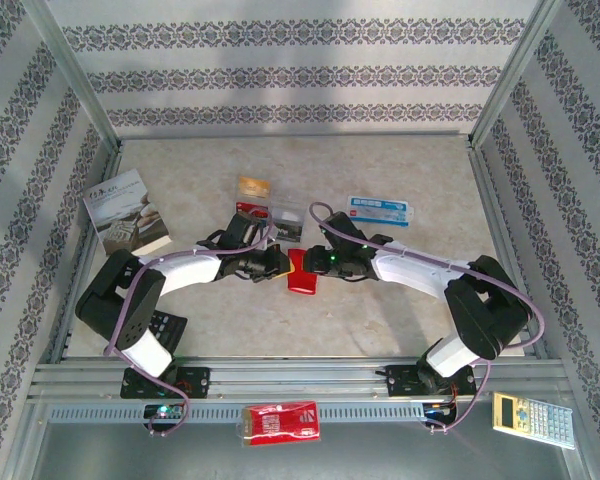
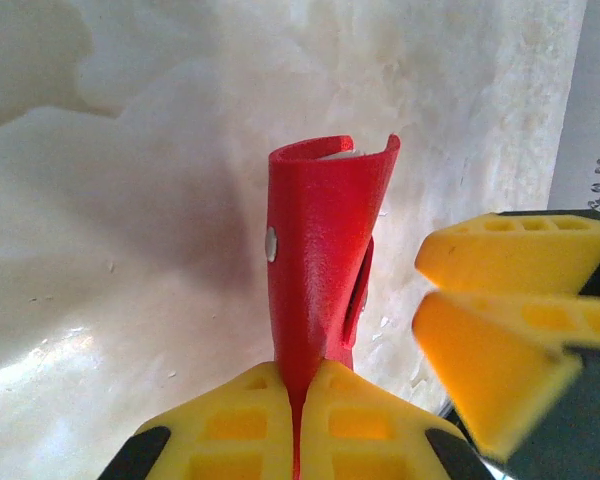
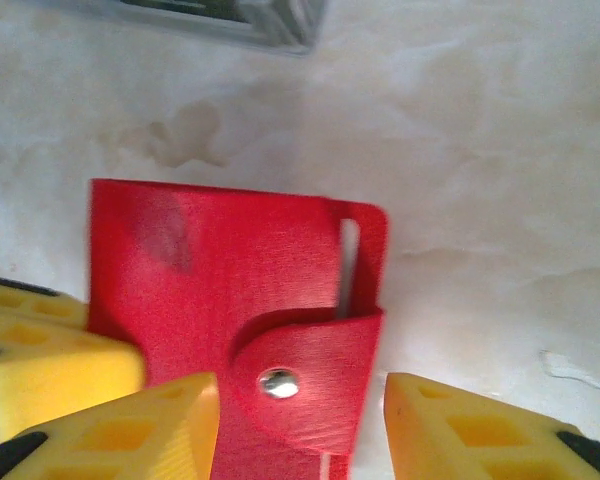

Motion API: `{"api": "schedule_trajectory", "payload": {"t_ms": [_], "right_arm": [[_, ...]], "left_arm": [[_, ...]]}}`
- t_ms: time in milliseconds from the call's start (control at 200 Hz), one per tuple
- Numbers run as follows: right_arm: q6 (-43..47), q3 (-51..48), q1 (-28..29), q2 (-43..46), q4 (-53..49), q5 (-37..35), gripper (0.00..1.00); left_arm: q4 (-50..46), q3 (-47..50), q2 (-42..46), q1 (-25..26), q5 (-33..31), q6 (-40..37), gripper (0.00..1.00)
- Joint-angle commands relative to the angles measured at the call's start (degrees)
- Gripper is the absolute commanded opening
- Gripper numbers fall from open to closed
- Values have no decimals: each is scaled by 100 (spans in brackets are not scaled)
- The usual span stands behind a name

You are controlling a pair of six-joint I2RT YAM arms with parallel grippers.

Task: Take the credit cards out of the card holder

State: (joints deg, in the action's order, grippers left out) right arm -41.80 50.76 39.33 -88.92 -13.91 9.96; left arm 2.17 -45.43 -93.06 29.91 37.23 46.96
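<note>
A: So, how far along?
B: Early, it seems. The left claw pinches the edge of the red card holder mid-surface; the right claw, spread, flanks its snapped flap. One orange card lies well apart.

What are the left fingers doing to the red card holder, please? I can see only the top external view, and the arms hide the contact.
Observer: In the left wrist view, the left fingers are shut on one edge of the card holder, which sticks out beyond them.
Operator: Thank you. Are the right fingers gripping it too?
Observer: No. In the right wrist view, the right fingers stand open, one on each side of the snap flap.
Operator: Is that flap undone?
Observer: It lies over the front with its metal stud showing, and it looks fastened.
</note>
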Motion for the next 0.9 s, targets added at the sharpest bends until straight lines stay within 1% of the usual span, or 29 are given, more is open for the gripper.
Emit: {"api": "schedule_trajectory", "payload": {"t_ms": [0,115,250,450,540,735,894], "right_arm": [[89,227,165,-140,-134,67,50],[24,253,221,-311,-138,48,50],[-12,256,235,-453,-196,15,46],[-24,298,234,-755,-339,-38,46],[-90,335,216,-802,-546,-351,44],[-351,290,105,-702,-1041,-1175,35],[-467,306,105,-610,-1322,-1632,29]], "left_arm": [[7,-30,95,50,-58,-79,0],[-10,-46,61,50,-67,-73,0],[1,-51,11,58,-58,-70,0],[2,-69,-46,50,-39,-70,0],[-104,-83,-72,50,-73,-72,0],[-515,-151,-90,50,-246,-184,0],[-726,-203,-124,51,-355,-260,0]]}}
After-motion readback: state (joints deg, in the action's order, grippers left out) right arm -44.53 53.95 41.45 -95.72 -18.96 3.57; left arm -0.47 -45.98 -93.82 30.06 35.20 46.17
